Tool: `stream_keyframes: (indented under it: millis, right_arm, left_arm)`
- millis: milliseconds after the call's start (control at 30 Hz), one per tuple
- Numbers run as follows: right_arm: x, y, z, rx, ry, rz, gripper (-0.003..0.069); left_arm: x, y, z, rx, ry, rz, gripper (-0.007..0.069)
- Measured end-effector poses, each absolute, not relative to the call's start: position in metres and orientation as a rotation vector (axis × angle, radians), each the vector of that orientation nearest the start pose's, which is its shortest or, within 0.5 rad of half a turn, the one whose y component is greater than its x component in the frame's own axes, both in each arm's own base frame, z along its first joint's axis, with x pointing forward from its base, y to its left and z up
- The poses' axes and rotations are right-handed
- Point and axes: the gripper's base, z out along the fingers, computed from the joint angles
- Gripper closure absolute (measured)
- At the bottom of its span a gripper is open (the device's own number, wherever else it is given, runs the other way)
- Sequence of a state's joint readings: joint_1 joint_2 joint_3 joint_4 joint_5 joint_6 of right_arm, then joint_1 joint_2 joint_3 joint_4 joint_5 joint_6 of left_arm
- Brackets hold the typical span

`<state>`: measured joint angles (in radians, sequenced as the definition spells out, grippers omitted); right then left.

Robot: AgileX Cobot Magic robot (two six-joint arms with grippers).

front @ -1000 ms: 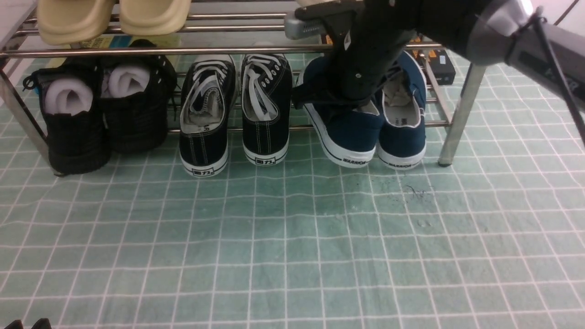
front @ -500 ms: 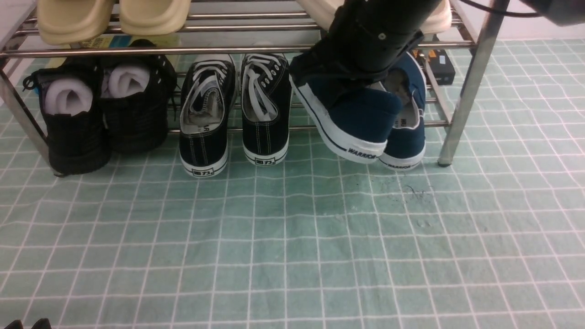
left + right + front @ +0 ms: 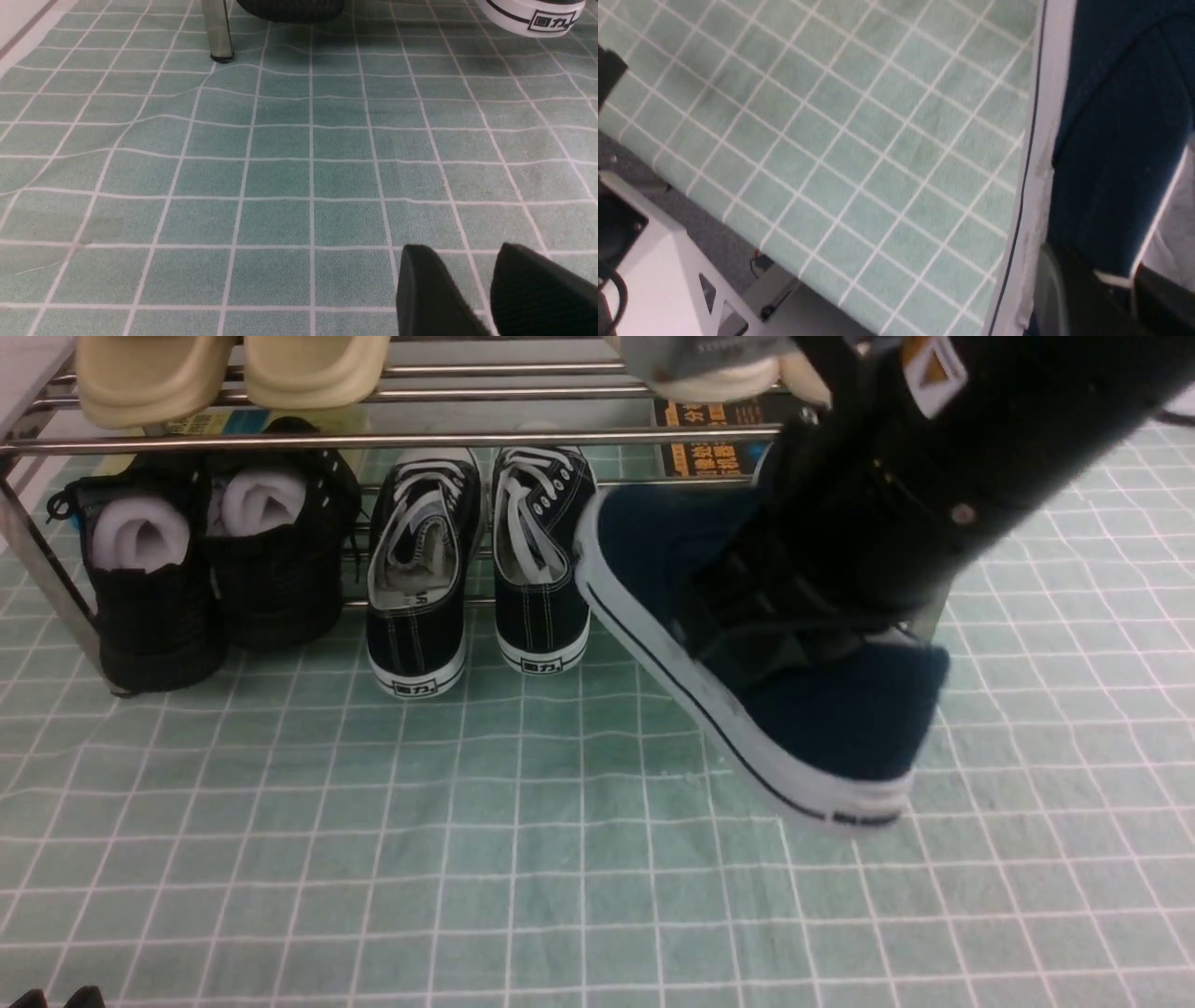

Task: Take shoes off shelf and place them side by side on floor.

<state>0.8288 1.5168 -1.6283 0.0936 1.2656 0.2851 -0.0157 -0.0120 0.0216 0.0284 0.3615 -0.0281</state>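
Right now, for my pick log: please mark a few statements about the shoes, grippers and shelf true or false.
1. The right gripper holds a navy shoe clear of the floor. True.
2. That shoe hangs level. False: it tilts, heel lowest.
3. The left gripper holds a shoe. False: it is open and empty above the floor.
4. The top tier of the shelf carries cream slippers. True.
5. The black sneakers have red laces. False: white laces.
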Motion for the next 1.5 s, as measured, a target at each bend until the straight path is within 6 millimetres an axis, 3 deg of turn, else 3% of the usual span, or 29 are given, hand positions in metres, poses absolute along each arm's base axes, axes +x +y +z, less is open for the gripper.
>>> stream_keyframes:
  millis: [200, 233, 300, 567, 867, 1167, 1267, 1333, 1367, 1400, 1467, 1500]
  right_arm:
    - [0.190, 0.232, 0.350, -0.674, 2.807, 0.374, 0.0622]
    - [0.191, 0.234, 0.335, -0.639, 2.842, 0.357, 0.0622]
    - [0.193, 0.236, 0.327, -0.615, 2.852, 0.347, 0.0622]
    - [0.227, 0.263, 0.284, -0.474, 2.781, 0.305, 0.0622]
    - [0.245, 0.285, 0.244, -0.372, 2.795, 0.321, 0.0618]
    - [0.248, 0.290, 0.235, -0.274, 2.807, 0.347, 0.0566]
    - [0.246, 0.291, 0.235, -0.243, 2.828, 0.381, 0.0481]
    - [0.243, 0.293, 0.236, -0.222, 2.870, 0.415, 0.0386]
    - [0.242, 0.293, 0.237, -0.219, 2.877, 0.423, 0.0379]
    - [0.239, 0.293, 0.244, -0.262, 2.910, 0.429, 0.0327]
    - [0.238, 0.294, 0.251, -0.306, 2.917, 0.438, 0.0302]
    - [0.236, 0.294, 0.266, -0.414, 2.912, 0.431, 0.0281]
  left_arm:
    - [0.053, 0.000, 0.174, 0.006, 1.854, -0.003, 0.0383]
    - [0.053, 0.000, 0.174, 0.006, 1.854, -0.003, 0.0383]
    - [0.053, 0.000, 0.174, 0.006, 1.854, -0.003, 0.0383]
    - [0.053, 0.000, 0.174, 0.006, 1.854, -0.003, 0.0383]
    - [0.053, 0.000, 0.174, 0.006, 1.854, -0.003, 0.0383]
    - [0.053, 0.000, 0.174, 0.006, 1.854, -0.003, 0.0383]
    - [0.053, 0.000, 0.174, 0.006, 1.854, -0.003, 0.0383]
    - [0.053, 0.000, 0.174, 0.006, 1.854, -0.003, 0.0383]
    - [0.053, 0.000, 0.174, 0.006, 1.854, -0.003, 0.0383]
    - [0.053, 0.000, 0.174, 0.006, 1.854, -0.003, 0.0383]
    - [0.053, 0.000, 0.174, 0.006, 1.854, -0.003, 0.0383]
    - [0.053, 0.000, 0.174, 0.006, 1.854, -0.003, 0.0383]
